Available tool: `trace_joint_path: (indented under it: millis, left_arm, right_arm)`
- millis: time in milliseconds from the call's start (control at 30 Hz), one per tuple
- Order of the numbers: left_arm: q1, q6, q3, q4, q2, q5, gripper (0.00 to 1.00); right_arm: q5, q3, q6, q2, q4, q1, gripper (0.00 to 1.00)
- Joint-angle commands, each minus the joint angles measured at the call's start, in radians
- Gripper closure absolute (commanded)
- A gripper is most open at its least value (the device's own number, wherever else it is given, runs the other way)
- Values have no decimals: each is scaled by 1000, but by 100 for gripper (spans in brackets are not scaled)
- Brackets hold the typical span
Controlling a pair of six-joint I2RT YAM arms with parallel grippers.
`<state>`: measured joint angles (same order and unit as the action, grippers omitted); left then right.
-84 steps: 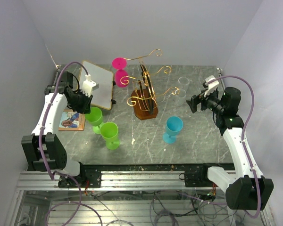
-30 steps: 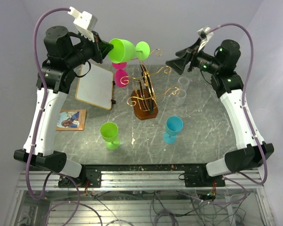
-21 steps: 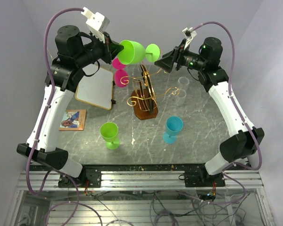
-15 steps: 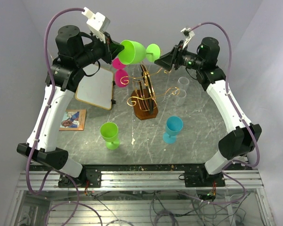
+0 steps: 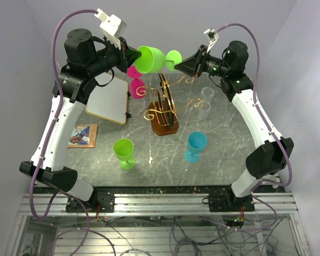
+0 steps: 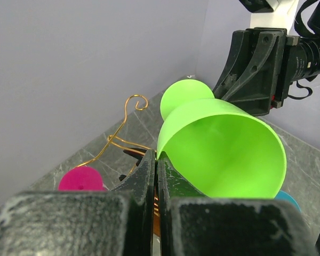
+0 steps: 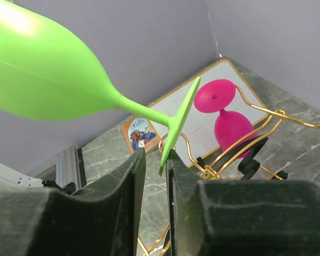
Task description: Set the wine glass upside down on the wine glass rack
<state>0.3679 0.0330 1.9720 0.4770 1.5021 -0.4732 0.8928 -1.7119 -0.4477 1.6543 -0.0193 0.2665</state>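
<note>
A green wine glass hangs on its side high above the table, bowl to the left, foot to the right. My left gripper is shut on the bowl's rim, its fingers pinched together on the thin wall. My right gripper is at the foot. The foot's edge sits between its narrowed jaws, against the right finger, with a gap still showing on the left. The gold wine glass rack stands below on its brown base, and a pink glass hangs upside down on it.
On the table stand a second green glass, a blue glass and clear glasses. A white board and a picture card lie at the left. The rack's curled arms reach up under the held glass.
My left arm lifted the green glass off the table to high above the rack. My right gripper came in to the glass's foot and its jaws narrowed around it.
</note>
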Motion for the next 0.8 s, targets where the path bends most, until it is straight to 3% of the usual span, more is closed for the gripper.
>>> trace_joint_path:
  millis: [0, 133, 300, 400, 600, 767]
  left_arm:
    - [12, -13, 28, -38, 3, -17, 93]
    - [15, -12, 26, -39, 2, -19, 93]
    - [15, -7, 4, -51, -4, -22, 93]
    - [15, 7, -6, -59, -11, -23, 90]
    - [16, 24, -17, -67, -25, -37, 62]
    - [16, 25, -31, -62, -44, -28, 33]
  right_arm:
    - [19, -26, -31, 12, 47, 1, 79]
    - [9, -32, -35, 13, 44, -1, 83]
    - [-1, -31, -44, 13, 48, -2, 100]
    - [-17, -26, -30, 7, 36, -9, 100]
    - [-27, -12, -19, -16, 35, -49, 100]
    - [-68, -5, 58, -45, -16, -79, 100]
